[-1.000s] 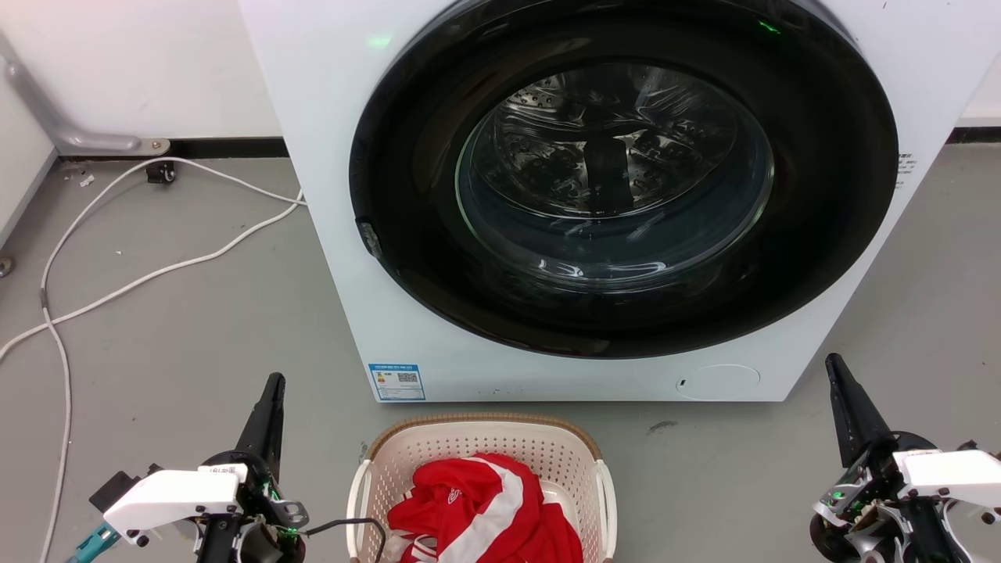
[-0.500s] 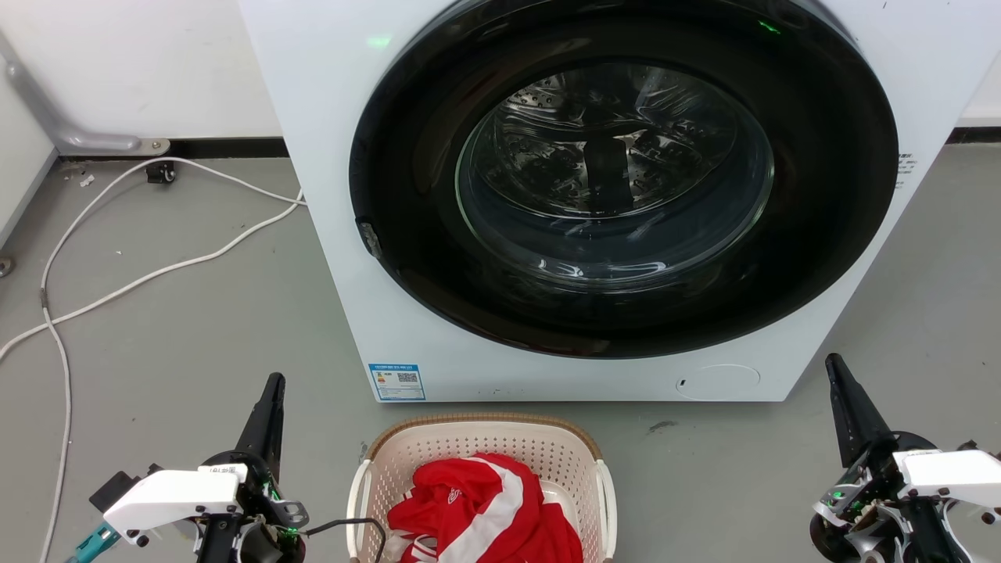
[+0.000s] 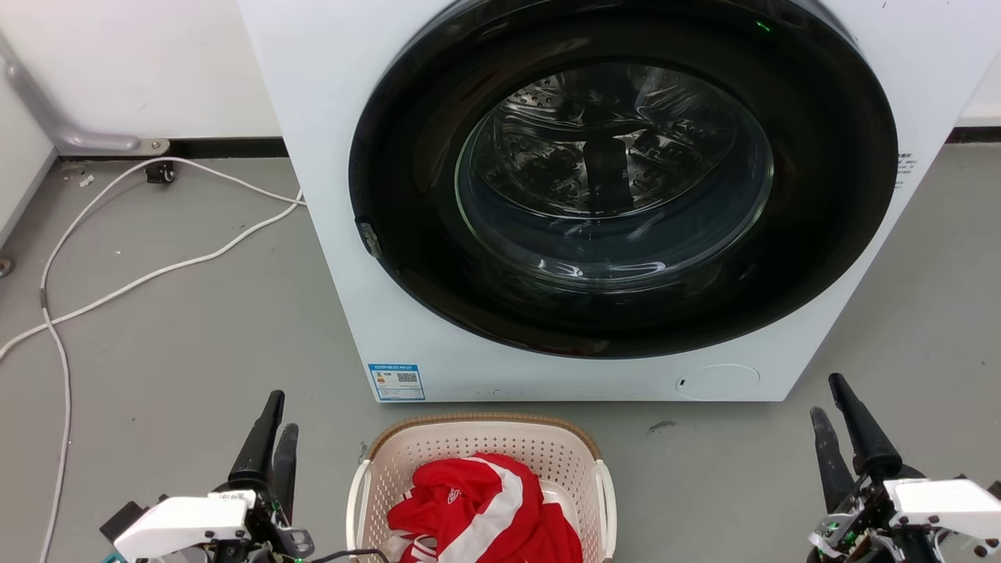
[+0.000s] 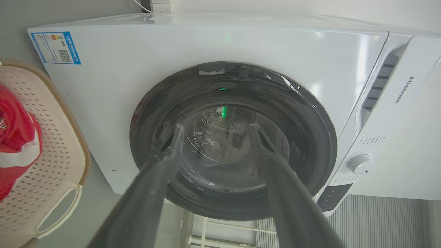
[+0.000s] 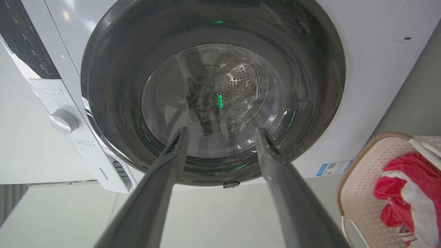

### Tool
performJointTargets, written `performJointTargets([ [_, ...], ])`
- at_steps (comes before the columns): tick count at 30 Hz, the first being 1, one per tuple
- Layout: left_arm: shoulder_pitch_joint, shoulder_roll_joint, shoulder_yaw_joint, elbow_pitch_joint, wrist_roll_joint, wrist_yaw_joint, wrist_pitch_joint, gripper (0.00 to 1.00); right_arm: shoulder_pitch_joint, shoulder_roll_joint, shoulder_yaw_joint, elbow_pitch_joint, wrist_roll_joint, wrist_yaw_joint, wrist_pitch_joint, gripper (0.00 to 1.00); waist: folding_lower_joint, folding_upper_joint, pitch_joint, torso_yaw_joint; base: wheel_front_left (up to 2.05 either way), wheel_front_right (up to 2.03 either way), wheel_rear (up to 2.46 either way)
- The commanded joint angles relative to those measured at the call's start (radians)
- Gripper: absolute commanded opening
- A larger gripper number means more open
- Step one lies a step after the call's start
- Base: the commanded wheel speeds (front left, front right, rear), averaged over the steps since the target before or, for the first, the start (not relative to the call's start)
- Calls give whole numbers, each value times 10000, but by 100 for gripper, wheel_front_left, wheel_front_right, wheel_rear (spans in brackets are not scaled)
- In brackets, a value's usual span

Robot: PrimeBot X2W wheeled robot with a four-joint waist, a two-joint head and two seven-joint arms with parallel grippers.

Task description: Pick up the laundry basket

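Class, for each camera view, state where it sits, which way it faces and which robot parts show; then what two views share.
Head view: on the head, facing forward and down at the white front-loading washing machine and cream perforated plastic laundry basket; left gripper and right gripper show, open.
Left wrist view: on that wrist, facing the machine's door between its own fingers.
Right wrist view: the same, mirrored.
Shared: both wrist views catch the basket.

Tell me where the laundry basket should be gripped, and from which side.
Grip the laundry basket by its white side handles: left gripper on the left handle, right gripper on the right handle, each from the outer side. It stands upright between the open grippers, and the handles are open loops.
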Motion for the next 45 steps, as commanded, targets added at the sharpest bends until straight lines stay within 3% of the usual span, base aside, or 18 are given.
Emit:
performJointTargets([
  [1,-166,21,-10,-226,24,-5,-99,100,-172,-14,37,-196,-74,2,-101,100,0,0,3,0,0,0,0],
  [10,-131,26,32,-682,1562,30,-596,100,-152,-16,4,-653,-1691,2,-600,100,0,0,21,8,0,0,0],
  [29,63,35,-572,-1601,5595,740,-1399,100,104,-21,777,-1713,-6410,2,-1407,100,0,0,35,23,0,0,0],
  [45,271,42,-660,-2029,7995,597,-1966,100,302,-24,921,-1986,-9170,2,-1969,100,0,0,57,43,0,0,0],
])
